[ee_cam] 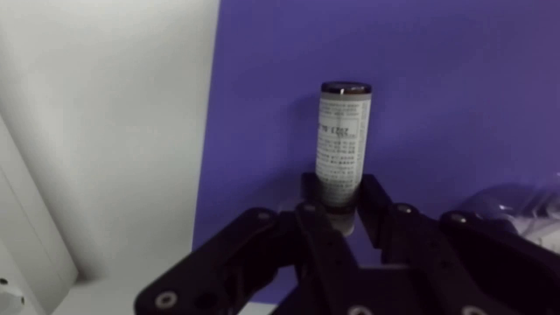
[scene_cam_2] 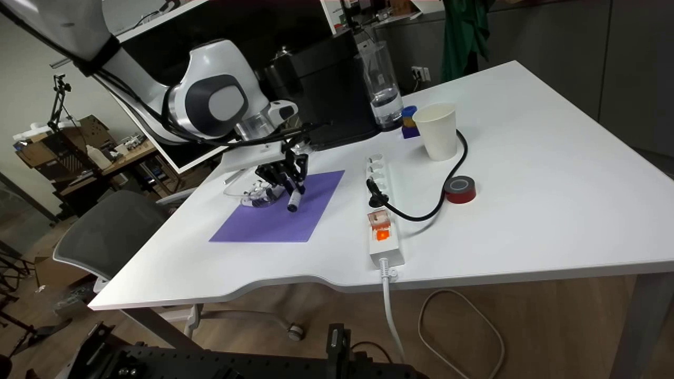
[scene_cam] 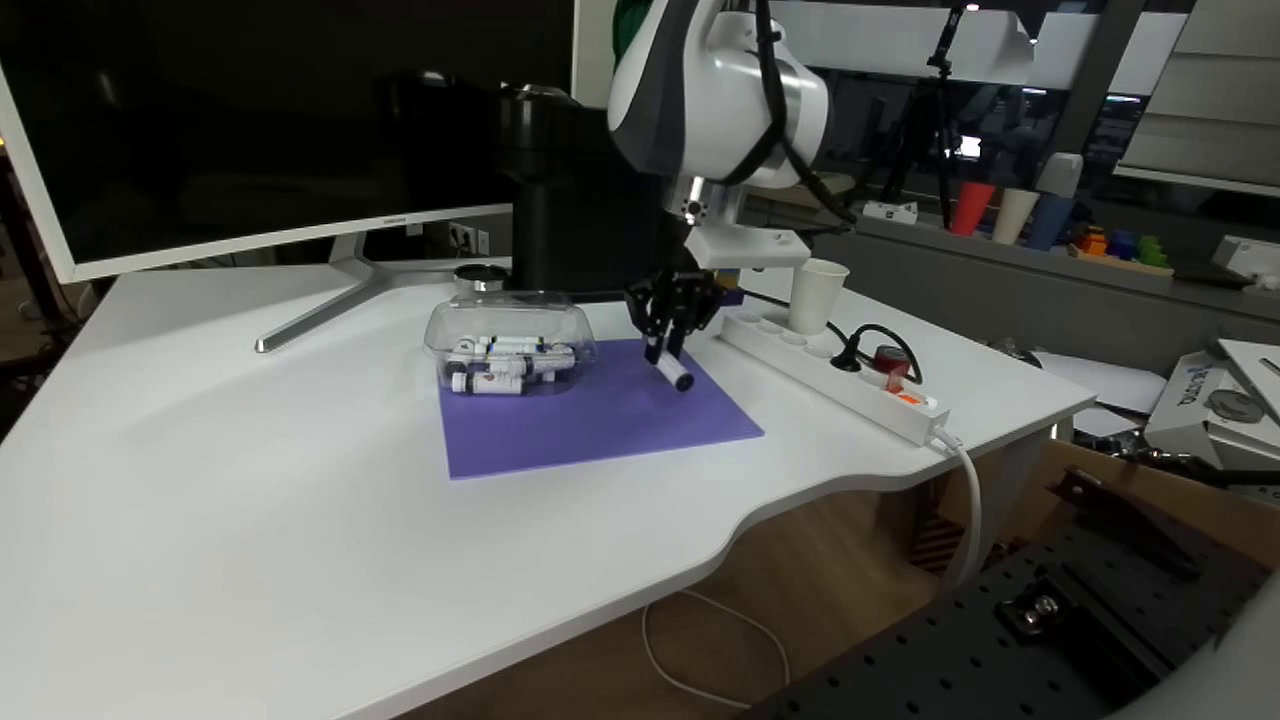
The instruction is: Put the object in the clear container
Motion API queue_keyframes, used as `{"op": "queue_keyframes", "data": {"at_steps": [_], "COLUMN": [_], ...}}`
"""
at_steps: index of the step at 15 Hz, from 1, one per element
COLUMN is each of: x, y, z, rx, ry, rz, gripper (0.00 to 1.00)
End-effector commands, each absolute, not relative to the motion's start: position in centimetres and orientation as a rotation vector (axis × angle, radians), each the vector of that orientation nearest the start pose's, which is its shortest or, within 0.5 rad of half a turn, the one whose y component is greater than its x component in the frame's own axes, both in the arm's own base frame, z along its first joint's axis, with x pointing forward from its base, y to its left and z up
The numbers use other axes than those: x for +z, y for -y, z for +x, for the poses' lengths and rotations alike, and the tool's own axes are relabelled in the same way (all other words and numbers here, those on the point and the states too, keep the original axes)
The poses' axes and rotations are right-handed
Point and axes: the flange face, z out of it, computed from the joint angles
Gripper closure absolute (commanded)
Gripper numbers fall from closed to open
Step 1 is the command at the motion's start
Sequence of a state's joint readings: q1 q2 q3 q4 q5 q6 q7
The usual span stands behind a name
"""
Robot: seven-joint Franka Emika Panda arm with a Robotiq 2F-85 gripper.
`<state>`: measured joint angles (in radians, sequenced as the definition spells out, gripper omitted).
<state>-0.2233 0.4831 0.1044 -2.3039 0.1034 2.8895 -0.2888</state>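
Both exterior views are overlooking the desk (scene_cam: 330, 520), sharing the purple mat (scene_cam: 605, 415); the wrist view is facing it closely.

The gripper (scene_cam_2: 295, 188) grasps the cylinder (scene_cam_2: 294, 201), tilted, over the mat (scene_cam_2: 279, 225), near the tub (scene_cam_2: 259, 202). On the surface (scene_cam_2: 537, 189), a cup (scene_cam_2: 437, 136) stands near the power strip (scene_cam_2: 384, 246).

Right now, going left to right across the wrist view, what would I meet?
White power strip → left edge of the purple mat → white-labelled vial held in the gripper → clear plastic container, cut off by the right border.
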Motion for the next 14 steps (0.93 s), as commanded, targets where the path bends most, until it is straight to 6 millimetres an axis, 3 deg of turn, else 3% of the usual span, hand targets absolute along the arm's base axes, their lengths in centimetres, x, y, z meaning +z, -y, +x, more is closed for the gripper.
{"op": "queue_keyframes", "data": {"at_steps": [1, 8, 11, 14], "x": [17.8, 21.8, 21.5, 20.5], "y": [4.3, -1.8, -3.4, -3.6], "z": [54.6, 58.1, 58.9, 59.3], "rx": [-0.311, -0.518, -0.553, -0.556], "ry": [0.196, 0.421, 0.46, 0.456], "rz": [-3.062, -3.006, -2.98, -2.976], "gripper": [0.93, 0.93, 0.93, 0.93]}}
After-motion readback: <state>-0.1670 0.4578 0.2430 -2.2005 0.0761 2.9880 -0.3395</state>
